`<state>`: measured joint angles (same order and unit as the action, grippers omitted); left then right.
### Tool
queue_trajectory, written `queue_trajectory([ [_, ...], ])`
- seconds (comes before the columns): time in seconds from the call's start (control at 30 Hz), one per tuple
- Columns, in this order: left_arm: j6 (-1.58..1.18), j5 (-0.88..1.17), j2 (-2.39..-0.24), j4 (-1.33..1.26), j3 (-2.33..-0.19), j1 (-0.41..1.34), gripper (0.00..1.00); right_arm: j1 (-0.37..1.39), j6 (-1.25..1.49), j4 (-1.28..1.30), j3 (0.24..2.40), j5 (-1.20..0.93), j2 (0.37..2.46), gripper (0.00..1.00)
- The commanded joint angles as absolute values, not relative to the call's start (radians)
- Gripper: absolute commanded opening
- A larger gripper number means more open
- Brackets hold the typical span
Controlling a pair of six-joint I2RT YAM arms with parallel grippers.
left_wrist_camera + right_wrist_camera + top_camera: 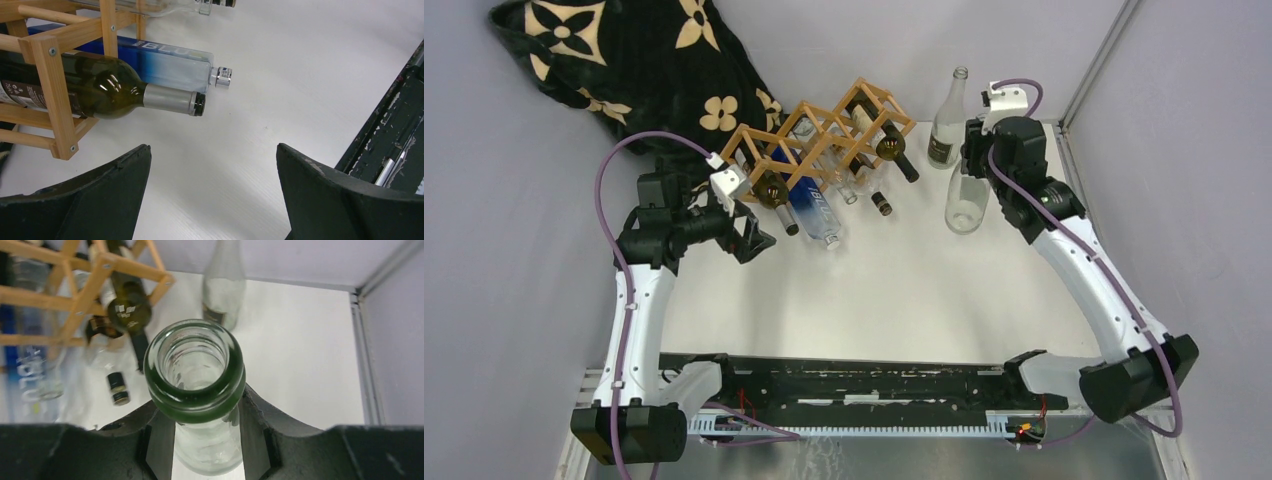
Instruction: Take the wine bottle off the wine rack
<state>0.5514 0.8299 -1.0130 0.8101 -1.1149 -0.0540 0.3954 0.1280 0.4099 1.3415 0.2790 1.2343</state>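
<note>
The wooden wine rack (824, 135) stands at the back of the table and still holds dark bottles (774, 190) and a blue bottle (814, 210). A clear wine bottle (967, 200) with a green rim (195, 365) is upright to the right of the rack, clear of it. My right gripper (974, 150) (202, 405) is shut on its neck just below the rim. I cannot tell whether its base touches the table. My left gripper (754, 235) (214, 150) is open and holds nothing, just in front of the rack's left end (55, 80) and a dark green bottle (110, 87).
A second clear bottle (948, 125) stands behind the held one, near the back wall. A small dark-capped bottle neck (882, 203) pokes out under the rack. A black flowered cloth (624, 60) lies at the back left. The arms' black rail (854, 385) runs along the near edge.
</note>
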Motion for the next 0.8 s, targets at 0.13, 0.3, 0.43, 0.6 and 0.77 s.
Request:
queue_trajectory([
  [0.13, 0.522, 0.787, -1.003, 0.818, -1.174, -0.054, 1.00, 0.216, 0.177, 0.114, 1.478, 0.358, 1.403, 0.00],
  [0.3, 0.525, 0.767, -1.017, 0.834, -1.206, -0.054, 1.00, 0.171, 0.170, 0.094, 1.633, 0.443, 1.572, 0.00],
  [0.43, 0.524, 0.770, -1.032, 0.862, -1.229, -0.054, 1.00, 0.167, 0.135, 0.061, 1.734, 0.508, 1.686, 0.00],
  [0.6, 0.550, 0.774, -1.024, 0.895, -1.234, -0.054, 1.00, 0.164, 0.126, -0.008, 1.756, 0.550, 1.771, 0.00],
  [0.77, 0.562, 0.774, -1.018, 0.917, -1.235, -0.054, 1.00, 0.154, 0.124, -0.086, 1.739, 0.579, 1.819, 0.00],
])
